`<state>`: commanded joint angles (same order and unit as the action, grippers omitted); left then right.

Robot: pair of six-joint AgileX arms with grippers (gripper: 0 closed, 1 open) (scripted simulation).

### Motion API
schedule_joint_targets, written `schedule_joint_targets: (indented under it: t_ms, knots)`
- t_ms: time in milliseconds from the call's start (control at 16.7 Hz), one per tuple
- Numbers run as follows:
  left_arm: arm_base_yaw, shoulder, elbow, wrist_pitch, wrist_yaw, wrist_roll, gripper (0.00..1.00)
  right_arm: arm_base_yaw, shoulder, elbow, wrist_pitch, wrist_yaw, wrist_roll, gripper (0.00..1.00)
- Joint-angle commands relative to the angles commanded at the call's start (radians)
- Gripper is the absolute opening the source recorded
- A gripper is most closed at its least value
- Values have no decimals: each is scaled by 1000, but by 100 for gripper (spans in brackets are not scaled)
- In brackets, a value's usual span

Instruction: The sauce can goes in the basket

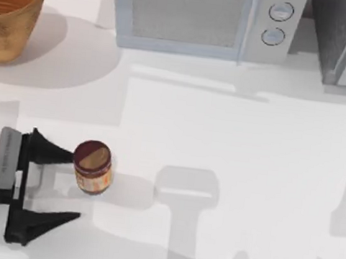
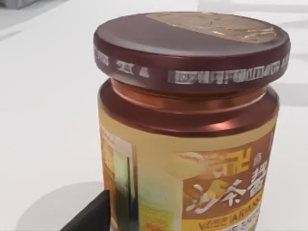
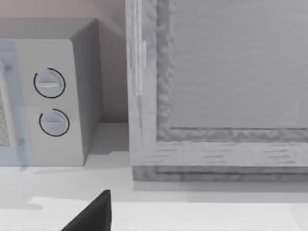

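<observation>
Near the front left of the white desk [image 1: 234, 136], seen from above, the sauce can [image 1: 92, 168] stands upright, a short jar with a dark lid. My left hand [image 1: 70, 185] lies level beside it, fingers spread wide; one fingertip [image 1: 64, 153] sits just beside the jar's lid, the other [image 1: 69, 218] is apart from it, so the jar stands at the mouth of the hand, off-centre, not yet between the fingers. The basket [image 1: 6, 26] waits at the far left corner, well apart. A microwave [image 1: 198, 17] stands at the back.

From the left wrist, the jar fills most of the picture, very close, with a dark finger [image 2: 91, 216] low beside it.

From the right wrist, the microwave's dials and a grey box [image 3: 216, 96] show; whether the right hand is spread or closed I cannot tell.

The jar looks rigid, smooth and probably slippery; a squeeze across the labelled body below the lid seems safest.
</observation>
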<state>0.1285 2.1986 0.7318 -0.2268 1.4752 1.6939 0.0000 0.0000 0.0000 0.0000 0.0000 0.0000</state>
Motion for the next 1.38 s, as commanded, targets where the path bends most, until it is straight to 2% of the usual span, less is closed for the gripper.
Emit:
schedule_joint_targets:
  t_ms: [420,780,1080,1380]
  knots:
    - [-56,-18,-129,593,-6,-485,100,0,0,0,0,0,0,100]
    - [-115,-3,-160,983,-39,-830,100,0,0,0,0,0,0,100]
    - [-157,17,-148,1171,-69,-1013,100,0,0,0,0,0,0,100]
    - [-168,25,-137,1219,-77,-1064,100,0,0,0,0,0,0,100]
